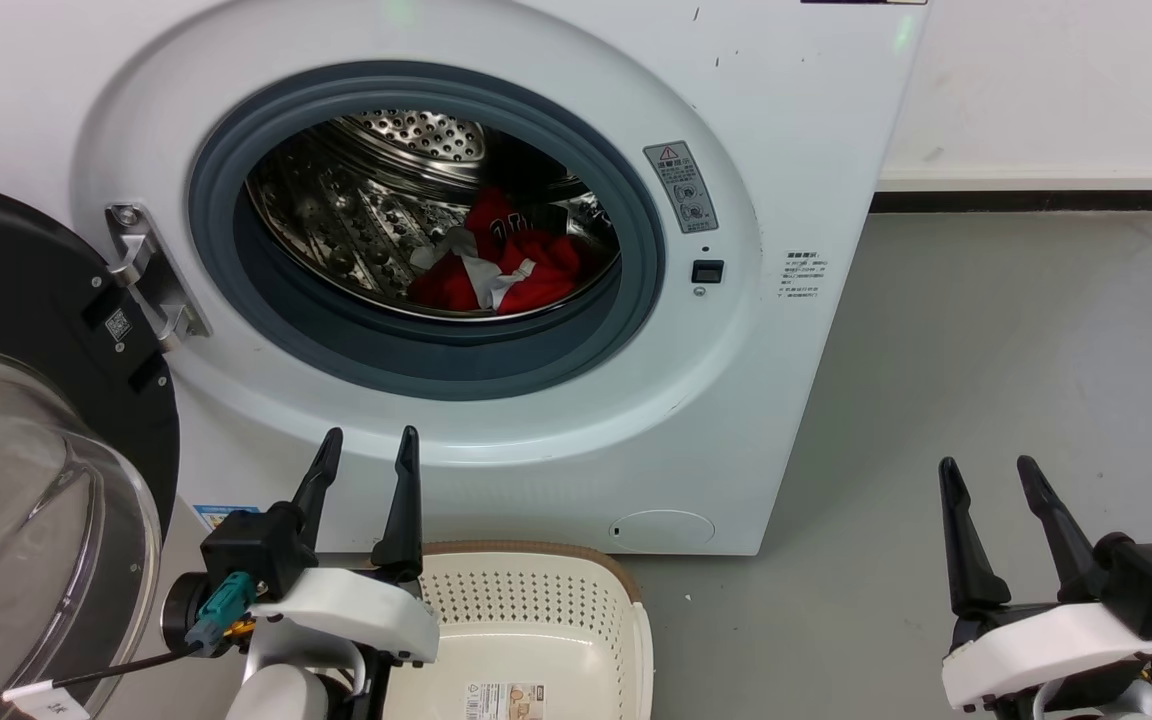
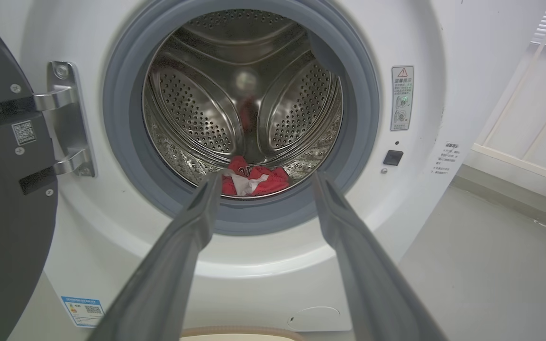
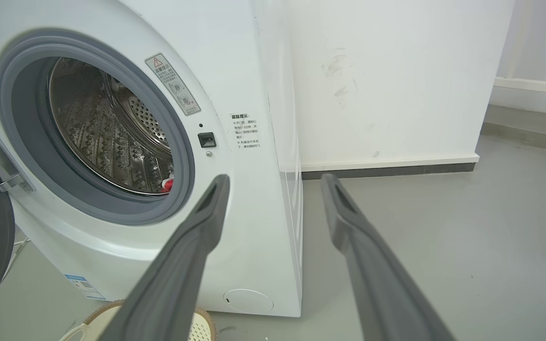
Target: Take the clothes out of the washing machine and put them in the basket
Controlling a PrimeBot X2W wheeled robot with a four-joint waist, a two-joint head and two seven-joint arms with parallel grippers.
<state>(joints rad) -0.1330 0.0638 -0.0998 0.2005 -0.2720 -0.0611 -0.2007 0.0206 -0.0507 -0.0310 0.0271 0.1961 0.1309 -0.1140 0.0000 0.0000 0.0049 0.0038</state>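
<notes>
Upper centre of the head view, red clothes (image 1: 501, 265) lie low in the washing machine (image 1: 756, 400), above and to the right of the nearer left gripper (image 1: 371, 432), spread wide, empty; right gripper (image 1: 987, 462), equally wide, sits lower right.

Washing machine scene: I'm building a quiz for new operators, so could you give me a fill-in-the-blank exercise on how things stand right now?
1. The clothes inside the washing machine are mostly ____.
2. The machine's door stands ____.
3. The basket sits on the floor in front of the machine, closer to the robot's ____ arm.
4. The left gripper and the right gripper both hold ____.

Missing words: red; open; left; nothing.
</notes>
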